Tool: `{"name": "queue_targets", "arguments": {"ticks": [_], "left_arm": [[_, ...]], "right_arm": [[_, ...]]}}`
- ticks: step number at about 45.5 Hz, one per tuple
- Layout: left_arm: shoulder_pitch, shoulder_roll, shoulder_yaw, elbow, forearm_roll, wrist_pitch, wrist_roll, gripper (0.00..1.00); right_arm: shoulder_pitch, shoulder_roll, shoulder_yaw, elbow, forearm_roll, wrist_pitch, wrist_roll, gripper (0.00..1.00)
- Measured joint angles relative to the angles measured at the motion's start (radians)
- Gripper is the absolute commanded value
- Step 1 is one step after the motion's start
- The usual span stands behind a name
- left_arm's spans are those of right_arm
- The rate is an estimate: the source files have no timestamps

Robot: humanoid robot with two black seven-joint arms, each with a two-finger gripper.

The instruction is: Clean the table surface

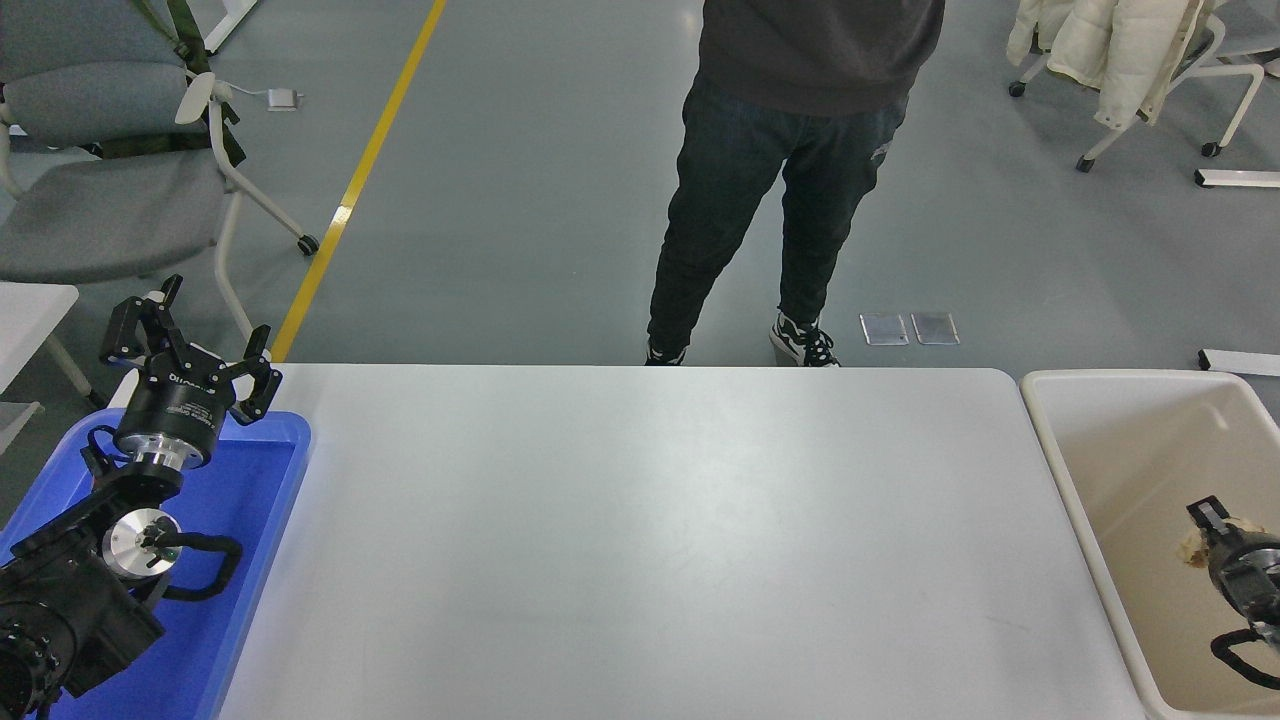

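From the head view we see the white table surface (660,540) between a blue tray (255,480) and a beige bin (1100,420). Our left gripper (190,355) hangs over the tray, fingers spread and empty. Our right gripper (1215,535) sits over the bin, seemingly closed on a pale crumpled scrap (1195,545).

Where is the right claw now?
Head view, right edge: the right claw is over the beige bin beside the table, with a pale crumpled scrap at its tip.

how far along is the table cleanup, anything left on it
The table surface shows nothing lying on it, so clearing looks done. In hand: the right gripper is over the beige bin at the table's right end with a small pale scrap at its tip; whether it grips it is unclear. Left to do: probably dropping that scrap. The left gripper is parked over the blue tray.
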Motion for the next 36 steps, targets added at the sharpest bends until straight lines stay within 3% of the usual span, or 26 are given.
{"name": "queue_targets", "arguments": {"ticks": [26, 36], "left_arm": [[0.000, 0.000, 0.000, 0.000, 0.000, 0.001, 0.000, 1.00], [0.000, 0.000, 0.000, 0.000, -0.001, 0.001, 0.000, 1.00]], "right_arm": [[0.027, -0.007, 0.016, -0.013, 0.053, -0.003, 0.000, 1.00], [0.050, -0.046, 0.122, 0.049, 0.100, 0.002, 0.007, 1.00]]}}
